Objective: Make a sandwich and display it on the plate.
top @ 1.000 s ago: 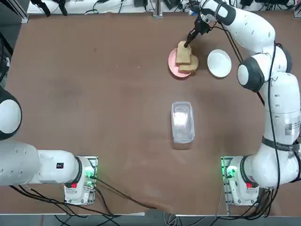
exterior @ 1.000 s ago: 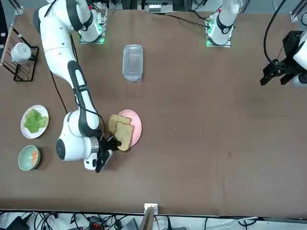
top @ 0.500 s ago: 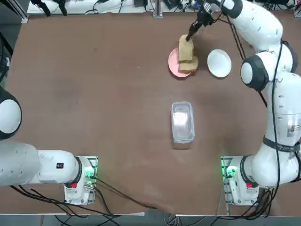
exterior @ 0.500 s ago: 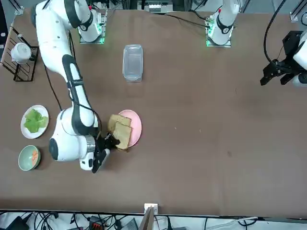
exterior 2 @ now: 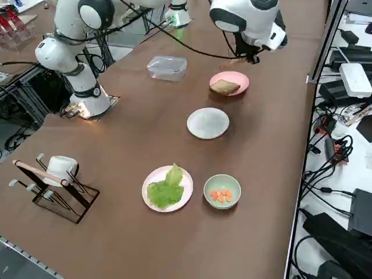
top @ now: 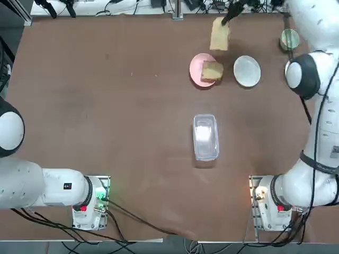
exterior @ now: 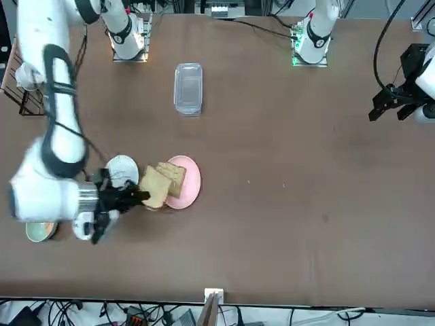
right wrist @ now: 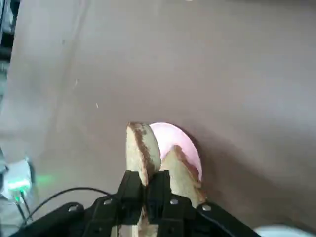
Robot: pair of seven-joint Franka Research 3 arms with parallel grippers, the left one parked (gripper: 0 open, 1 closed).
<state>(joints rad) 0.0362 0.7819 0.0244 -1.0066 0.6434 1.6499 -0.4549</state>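
Pincer (right wrist: 144, 190) grips bread slice (right wrist: 142, 150); another lies on pink plate (top: 197, 69).

Brown table (exterior 2: 116, 145), clear container (exterior 2: 167, 67), pink plate (exterior 2: 235, 79), white plate (exterior 2: 207, 122), lettuce plate (exterior 2: 167, 189), green bowl (exterior 2: 221, 190), cup rack (exterior 2: 55, 186)

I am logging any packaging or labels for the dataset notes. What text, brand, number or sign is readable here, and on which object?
None can be read.
Bread slice in the right gripper, pink plate, white plate, clear container: no print shows.
Right arm sticker: too small to read.
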